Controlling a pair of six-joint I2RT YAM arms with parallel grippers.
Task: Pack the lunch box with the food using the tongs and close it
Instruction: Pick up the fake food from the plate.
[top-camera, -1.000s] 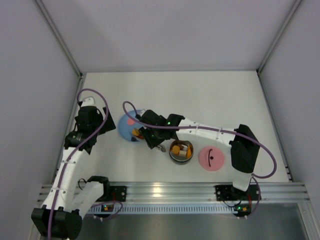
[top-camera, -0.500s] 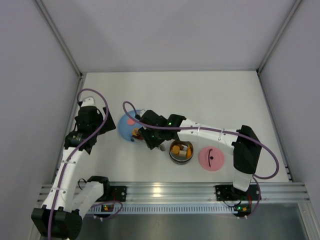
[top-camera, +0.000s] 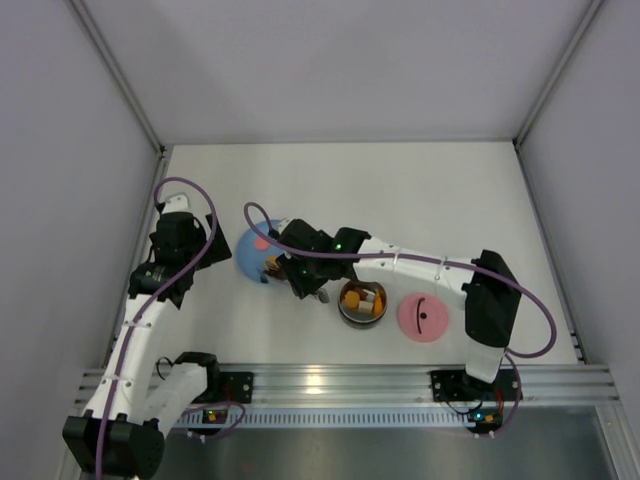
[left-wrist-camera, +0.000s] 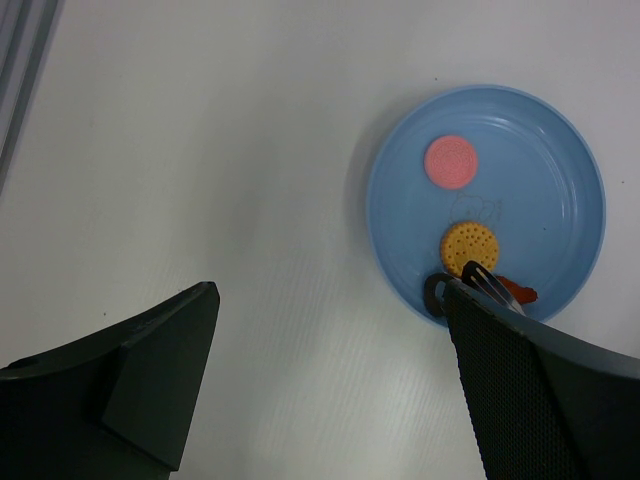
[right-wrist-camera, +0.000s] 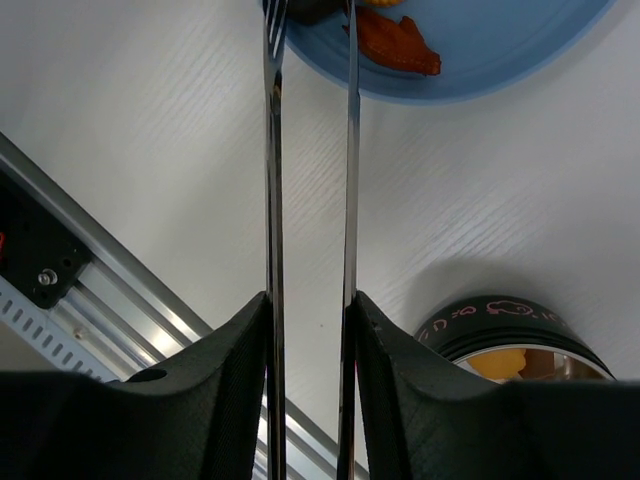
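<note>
I see a flat, glossy blue plate (left-wrist-camera: 560, 180) holding a round pink piece (left-wrist-camera: 451, 161), a round yellow biscuit (left-wrist-camera: 469, 246) with a dotted face, a ragged orange-red piece (right-wrist-camera: 398, 45) and a dark piece (left-wrist-camera: 436, 292) at its near rim. Just right of the plate stands the lunch box (top-camera: 362, 302), a small round shiny steel bowl holding orange and pale pieces. Its flat pink lid (top-camera: 423, 317) with a dark curved handle lies on the table beyond it, farther from the plate.

The right gripper (right-wrist-camera: 310, 320) pinches the thin, mirror-bright tongs (right-wrist-camera: 274, 200), whose tips reach the plate's near rim around the dark piece. The left gripper (left-wrist-camera: 330, 370) hangs left of the plate, fingers spread, holding nothing.

Compared with a second ago, the right wrist sits barely nearer the plate. Bowl and lid have not moved.
</note>
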